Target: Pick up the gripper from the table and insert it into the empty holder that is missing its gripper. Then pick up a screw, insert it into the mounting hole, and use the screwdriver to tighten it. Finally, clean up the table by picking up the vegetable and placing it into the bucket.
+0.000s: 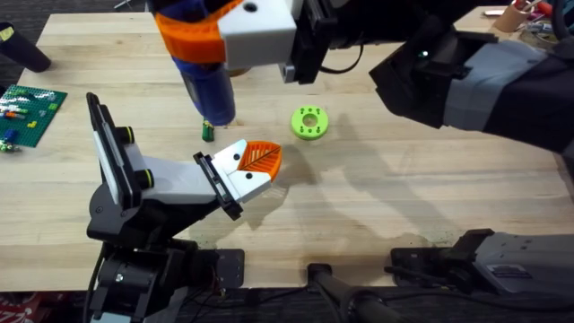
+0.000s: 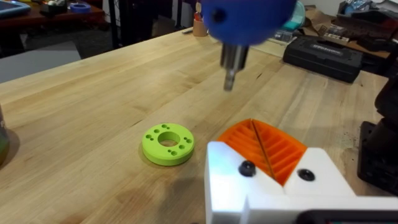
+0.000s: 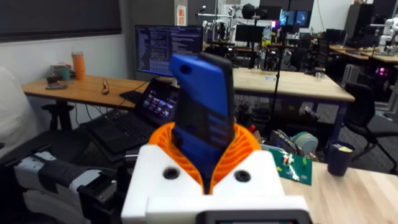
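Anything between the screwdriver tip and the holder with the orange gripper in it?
Nothing visible. The screwdriver, held in the right gripper, hangs tip-down over bare table beyond the holder. The green ring lies off to the side.

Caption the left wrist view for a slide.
Blue screwdriver tip hangs above the table, beyond a green ring and orange gripper.

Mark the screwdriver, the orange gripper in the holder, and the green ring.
screwdriver (image 1: 208, 85): overhead view, dark-blue body.
gripper (image 1: 261, 158): overhead view, ribbed orange face.
green ring (image 2: 168, 144): left wrist view, top face beside the centre hole.
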